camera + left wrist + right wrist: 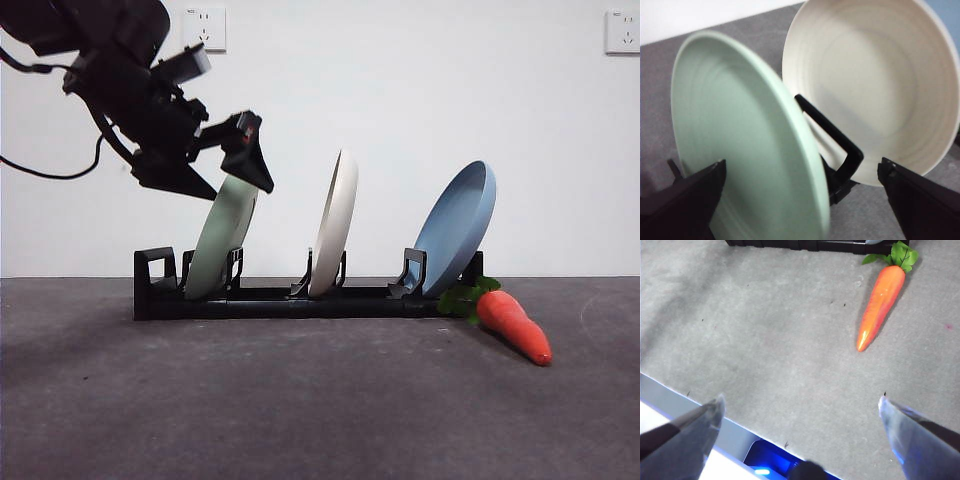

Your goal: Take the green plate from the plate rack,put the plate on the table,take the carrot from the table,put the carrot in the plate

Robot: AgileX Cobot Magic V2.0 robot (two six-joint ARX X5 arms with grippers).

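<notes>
Green plate [740, 145] between wide-open left claw [800, 200]

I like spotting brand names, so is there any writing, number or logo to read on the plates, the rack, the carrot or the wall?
None can be read.
Wall socket: a tiny mark at its top edge, too small to read.
Green plate, cream-white plate, blue plate, plate rack, carrot: no text visible.

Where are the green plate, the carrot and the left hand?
green plate [222, 240]: front view, middle of its back face.
carrot [512, 325]: front view, middle of its orange body.
left hand [800, 192]: left wrist view, midway between its open jaws.
</notes>
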